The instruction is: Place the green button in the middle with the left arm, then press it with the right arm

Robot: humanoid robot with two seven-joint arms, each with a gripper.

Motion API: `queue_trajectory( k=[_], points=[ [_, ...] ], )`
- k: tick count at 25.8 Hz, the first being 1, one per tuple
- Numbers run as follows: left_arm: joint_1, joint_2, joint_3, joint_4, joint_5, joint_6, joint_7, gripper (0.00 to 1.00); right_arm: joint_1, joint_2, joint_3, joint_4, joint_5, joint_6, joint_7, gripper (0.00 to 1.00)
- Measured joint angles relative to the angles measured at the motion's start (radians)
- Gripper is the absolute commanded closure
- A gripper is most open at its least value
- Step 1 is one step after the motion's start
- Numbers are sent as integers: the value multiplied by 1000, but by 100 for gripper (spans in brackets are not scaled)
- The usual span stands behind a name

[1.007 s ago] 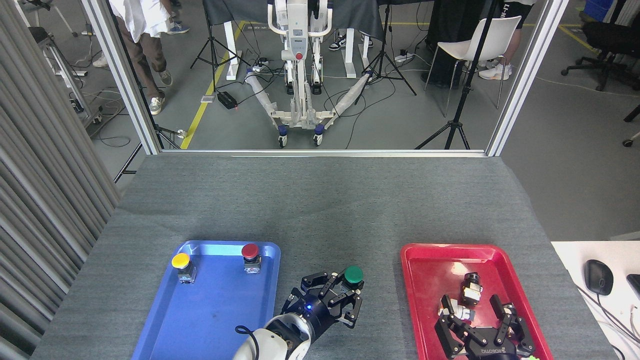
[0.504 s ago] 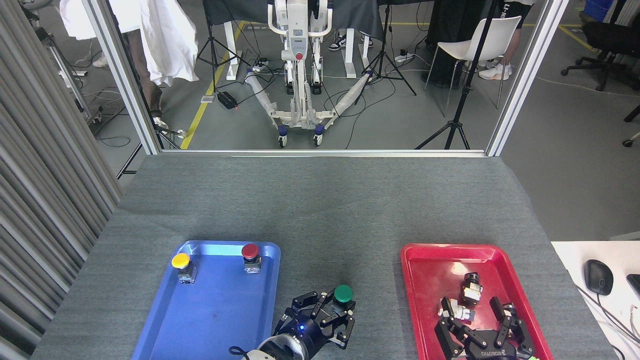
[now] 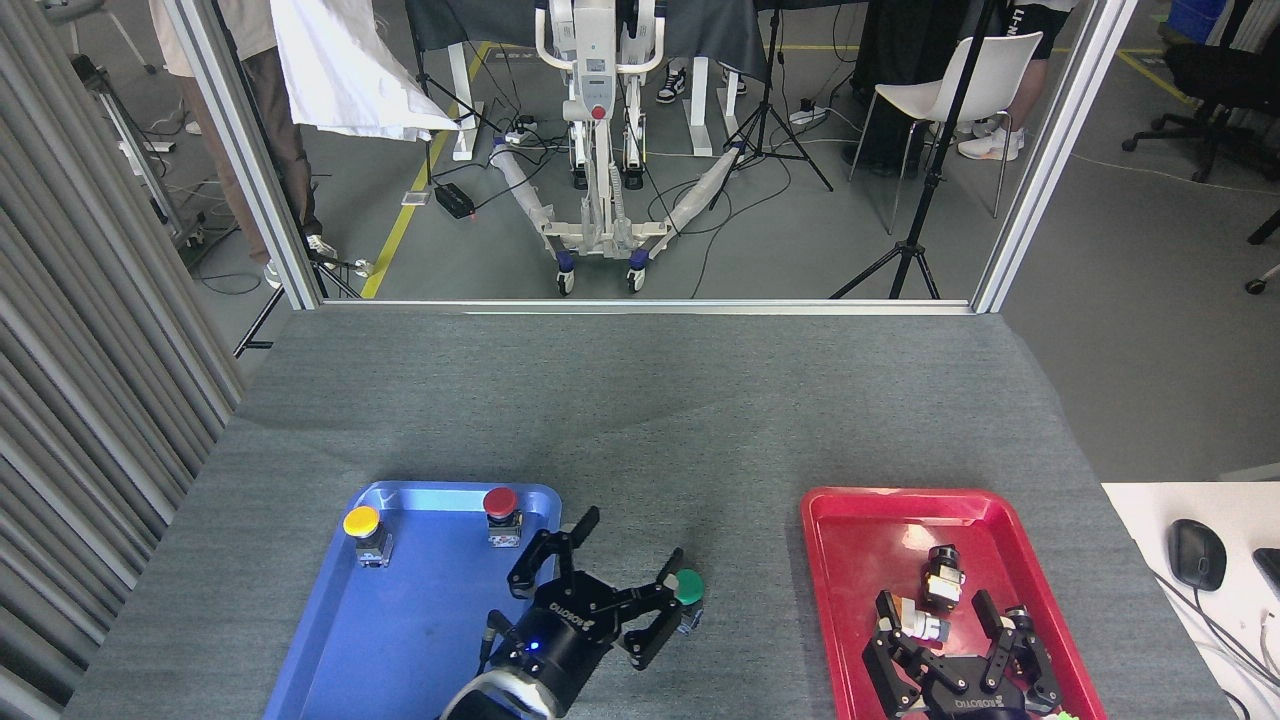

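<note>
Grey fabric [image 3: 640,420] bears the green button [image 3: 688,587], below the spread left claw's [image 3: 628,553] right fingertip.

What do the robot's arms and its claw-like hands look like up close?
Both grippers, left and right, are black, built of jointed linkage fingers, with white "ROBOTIQ" lettering on the body. The left one shows a small blue light, a short black cable and a white, rounded arm segment behind it.

Green button [image 3: 688,587] base partly hidden by left end effector [image 3: 625,550] finger.
</note>
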Motion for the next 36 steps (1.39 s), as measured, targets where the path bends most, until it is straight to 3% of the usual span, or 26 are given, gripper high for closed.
queue_trajectory(
  k=[3,6,11,14,21,36],
  points=[
    [113,68,101,-88,-83,96,5,0,-2,1,10,1,1,0,-1,6],
    [194,107,176,-116,-146,157,18,0,-5,3,23,1,4,0,-1,22],
    [246,46,340,-130,-167,91,31,0,-22,11,59,3,9,0,-4,77],
    [254,22,405,-130,-156,39,34,0,-42,13,87,8,10,0,-5,99],
    [247,15,437,-127,-124,9,30,0,-88,38,174,60,35,15,-6,100],
    [250,-2,393,-119,-110,10,34,0,-223,101,358,286,85,143,-4,100]
  ],
)
